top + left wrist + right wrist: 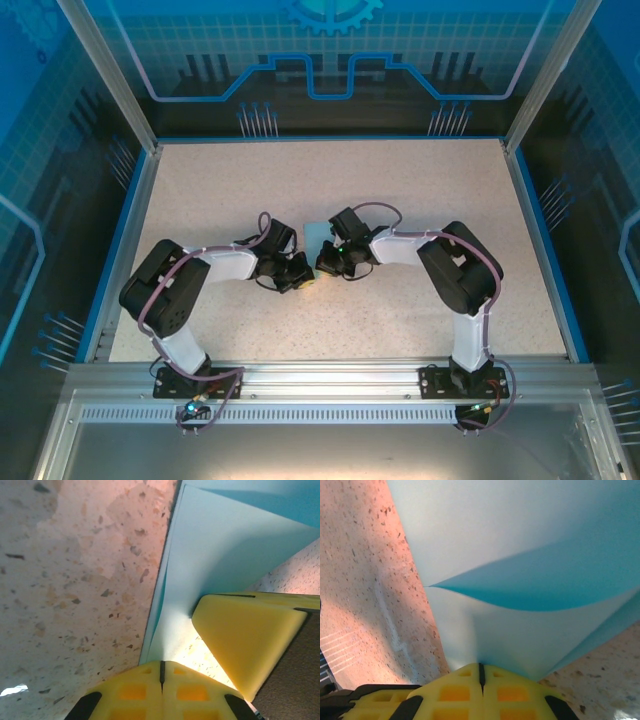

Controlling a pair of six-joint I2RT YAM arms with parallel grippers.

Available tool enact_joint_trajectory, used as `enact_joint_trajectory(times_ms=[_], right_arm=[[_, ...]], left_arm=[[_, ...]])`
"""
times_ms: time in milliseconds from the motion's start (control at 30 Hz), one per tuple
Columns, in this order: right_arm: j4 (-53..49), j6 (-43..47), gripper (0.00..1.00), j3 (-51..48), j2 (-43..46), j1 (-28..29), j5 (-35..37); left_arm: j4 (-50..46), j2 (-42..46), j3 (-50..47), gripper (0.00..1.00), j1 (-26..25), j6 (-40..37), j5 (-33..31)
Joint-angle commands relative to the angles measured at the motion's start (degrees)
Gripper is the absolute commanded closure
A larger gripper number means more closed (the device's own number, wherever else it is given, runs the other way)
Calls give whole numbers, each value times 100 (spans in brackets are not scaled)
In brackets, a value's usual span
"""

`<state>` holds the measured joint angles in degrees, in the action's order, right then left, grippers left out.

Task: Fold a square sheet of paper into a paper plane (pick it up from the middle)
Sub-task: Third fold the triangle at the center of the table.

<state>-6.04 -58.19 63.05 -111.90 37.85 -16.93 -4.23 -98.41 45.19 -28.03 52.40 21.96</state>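
Observation:
The square sheet of paper (316, 231) is pale blue and lies at the table's middle, mostly hidden under both wrists. My left gripper (297, 272) and right gripper (328, 262) meet at its near edge. In the left wrist view the yellow jaws of my left gripper (161, 667) are pressed together where the paper (220, 545) runs into them, and a yellow finger of the right gripper (245, 640) stands just beside. In the right wrist view my right gripper (481, 669) is shut on the paper (520, 545), which rises from the seam with a darker blue flap curling over it.
The speckled beige table (420, 180) spreads on all sides of the grippers. A blue rim (545, 240) and metal frame posts bound it. The two arm bases (190, 380) sit on the near rail.

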Motion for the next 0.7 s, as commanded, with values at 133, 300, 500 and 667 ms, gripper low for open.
enact_joint_trajectory(times_ms=[133,300,500,667], right_arm=[[586,1120,96,-143,-163,-250,-104],[855,1375,96,-217,-228,-522,-311],[646,1625,96,-116,-254,-884,-196],[515,1878,96,7,-309,-1240,-147]], left_arm=[[-763,-342,-44,99,-10,-191,-517],[-871,-364,-50,100,-14,-239,-577],[-922,-356,-62,100,-16,-272,-594],[-940,-346,-30,100,-15,-274,-588]])
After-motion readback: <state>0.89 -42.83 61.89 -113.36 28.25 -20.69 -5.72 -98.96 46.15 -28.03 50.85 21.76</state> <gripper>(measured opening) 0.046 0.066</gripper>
